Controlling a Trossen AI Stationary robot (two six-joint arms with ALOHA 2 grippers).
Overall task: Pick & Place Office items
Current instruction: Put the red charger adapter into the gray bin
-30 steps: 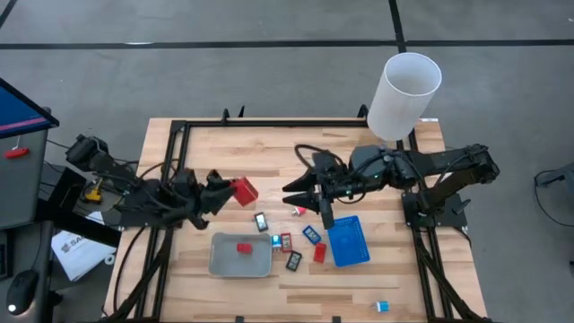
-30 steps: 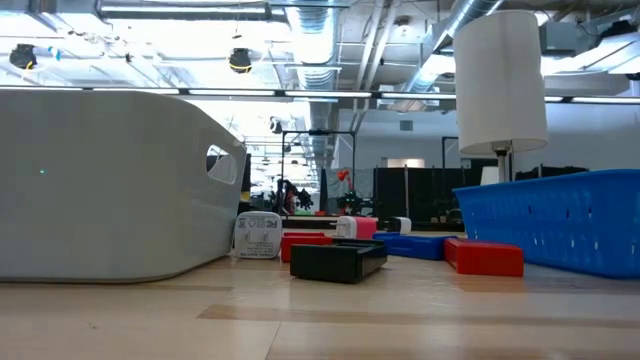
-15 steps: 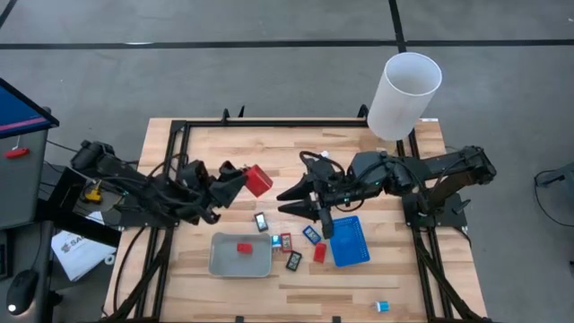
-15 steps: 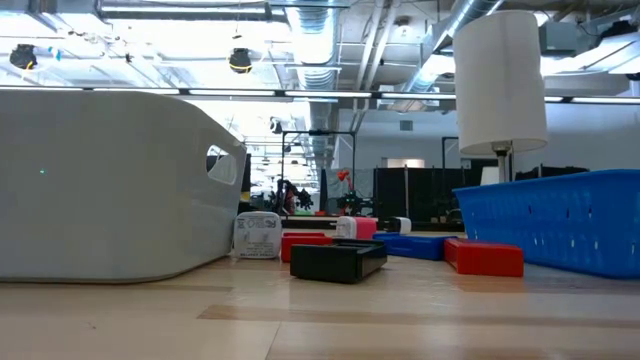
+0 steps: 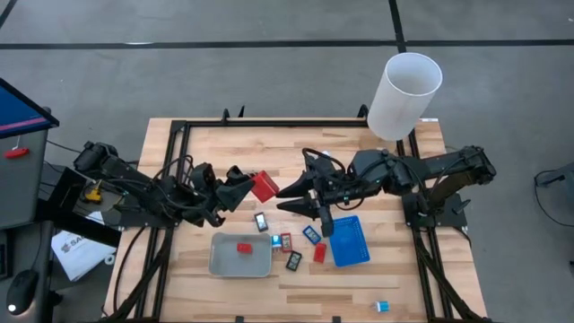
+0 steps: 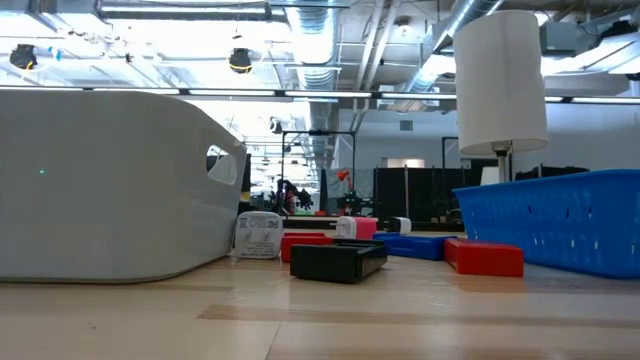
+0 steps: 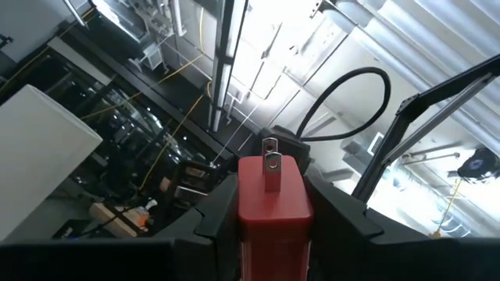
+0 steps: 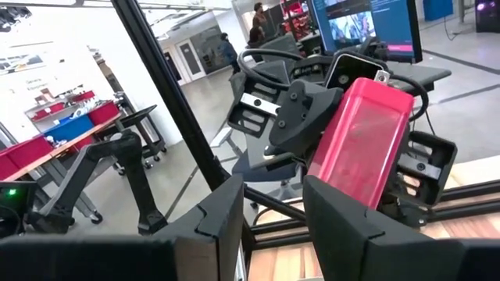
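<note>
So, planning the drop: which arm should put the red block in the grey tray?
Left. Its end effector already holds the red block, above the table. The right end effector holds the block too.

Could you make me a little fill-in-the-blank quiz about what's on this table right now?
1. The left gripper holds a block whose colour is ____.
2. The red piece lying alone sits inside the ____ tray.
3. The right gripper holds ____.
4. The tall cylinder at the table's far corner is coloured ____.

Missing words: red; grey; the same block; white
</note>
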